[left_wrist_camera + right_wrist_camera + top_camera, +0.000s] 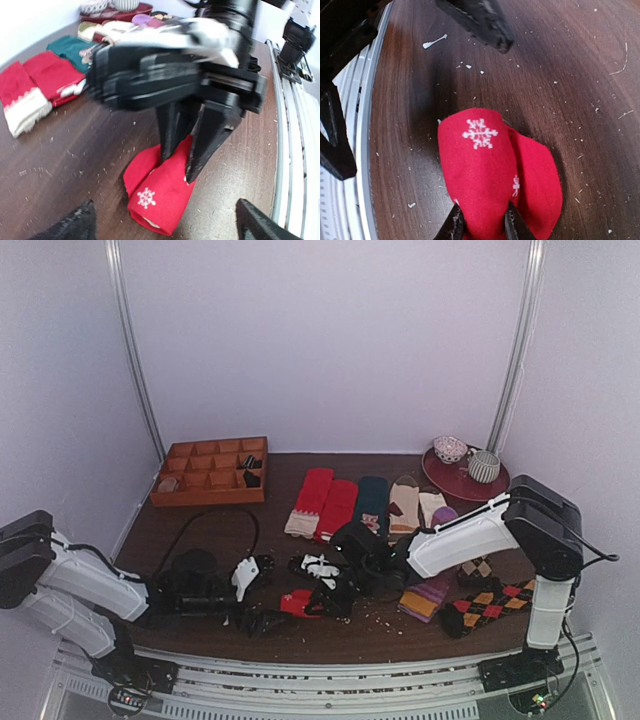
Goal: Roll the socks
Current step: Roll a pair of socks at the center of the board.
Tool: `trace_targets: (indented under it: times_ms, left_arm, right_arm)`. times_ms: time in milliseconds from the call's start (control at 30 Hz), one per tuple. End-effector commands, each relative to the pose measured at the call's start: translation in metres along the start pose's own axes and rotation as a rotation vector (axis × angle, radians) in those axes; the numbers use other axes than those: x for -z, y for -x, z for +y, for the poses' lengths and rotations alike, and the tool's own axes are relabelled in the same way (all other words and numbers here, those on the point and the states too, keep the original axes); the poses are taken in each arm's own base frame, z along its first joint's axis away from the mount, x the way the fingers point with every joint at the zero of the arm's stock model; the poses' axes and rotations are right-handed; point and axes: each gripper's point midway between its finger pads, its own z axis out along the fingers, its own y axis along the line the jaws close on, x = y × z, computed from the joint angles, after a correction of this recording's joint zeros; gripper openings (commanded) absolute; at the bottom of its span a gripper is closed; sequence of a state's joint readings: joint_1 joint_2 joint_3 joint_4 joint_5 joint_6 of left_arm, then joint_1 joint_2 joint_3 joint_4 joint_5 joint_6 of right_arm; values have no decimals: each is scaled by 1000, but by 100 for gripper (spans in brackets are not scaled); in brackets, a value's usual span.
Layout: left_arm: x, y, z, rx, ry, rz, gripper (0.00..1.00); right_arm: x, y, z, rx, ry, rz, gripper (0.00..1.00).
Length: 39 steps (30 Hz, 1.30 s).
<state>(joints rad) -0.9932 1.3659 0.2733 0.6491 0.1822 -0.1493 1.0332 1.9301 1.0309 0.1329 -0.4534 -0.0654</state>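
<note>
Right end effector (482, 224) first: on its wrist feed the two fingers are pinched narrow onto the socks (480, 165), gripping one end of the red bundle (a white snowflake shows on top). From the left wrist camera I see the same grip from the other side. There the right end effector (181, 167) comes down from above, with its black fingertips pressed into the upper fold of the socks (157, 195).

My left end effector (165, 205) is spread wide, its fingers at the bottom corners of that feed. The bundle lies ahead of them, not touching either one.

Overhead, the socks (297, 602) sit close to the near edge of the counter (215, 535), a little left of its middle, just beside the left end effector (258, 620). A wooden tray (208, 470) stands at the far left corner. A dark red plate (465, 480) carrying two cups is at the far right corner. Between them, a row of flat socks (337, 508) lies toward the far edge.
</note>
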Motion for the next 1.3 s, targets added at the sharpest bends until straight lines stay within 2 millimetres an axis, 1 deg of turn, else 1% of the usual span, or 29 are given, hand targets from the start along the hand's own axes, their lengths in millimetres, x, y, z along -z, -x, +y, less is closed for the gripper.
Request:
trace_targets:
  times_ms: [0, 33, 67, 100, 200, 333, 500, 533, 633, 700, 800, 933, 1000, 1200, 1233, 1267]
  left_arm:
    - [-3, 26, -5, -156, -14, -110, 91]
    - [-8, 21, -5, -172, -24, -91, 88]
    - [-11, 21, -6, -182, -34, -90, 86]
    - [-16, 13, -7, -187, -44, -68, 85]
    - [-29, 3, -8, -194, -65, -41, 83]
    - [-38, 2, -9, -202, -80, -49, 82]
    - [-40, 7, -8, -210, -79, -67, 78]
    - [-41, 7, -9, -212, -83, -67, 74]
    - [-42, 4, -9, -209, -88, -57, 58]
    - [-42, 0, -8, -206, -84, -47, 52]
    - [-45, -6, -7, -193, -84, -33, 52]
    - [-48, -12, -7, -180, -94, -22, 57]
    - [-48, -15, -8, -174, -98, -16, 57]
    - [-50, -19, -8, -174, -101, 1, 45]
    - [-51, -21, -8, -172, -103, 7, 40]
    - [-52, -23, -8, -171, -109, 14, 31]
  right_arm:
    - [-1, -139, 2, -306, 27, 488, 18]
    - [-1, -143, 1, -327, 32, 503, 18]
    - [-2, -145, 0, -342, 36, 516, 17]
    - [-2, -148, -1, -355, 37, 530, 18]
    - [-5, -154, 2, -381, 58, 560, 17]
    - [-5, -161, 3, -409, 72, 597, 18]
    - [-6, -167, 4, -431, 86, 618, 17]
    - [-6, -167, 3, -434, 87, 618, 17]
    - [-6, -170, 2, -444, 88, 620, 17]
    - [-6, -171, 2, -445, 88, 621, 17]
    - [-6, -171, 2, -445, 92, 618, 17]
    - [-7, -170, 3, -447, 102, 617, 17]
    - [-7, -171, 3, -449, 103, 618, 17]
    - [-7, -172, 5, -453, 110, 624, 17]
    - [-7, -172, 5, -453, 111, 622, 17]
    - [-7, -171, 4, -455, 111, 620, 17]
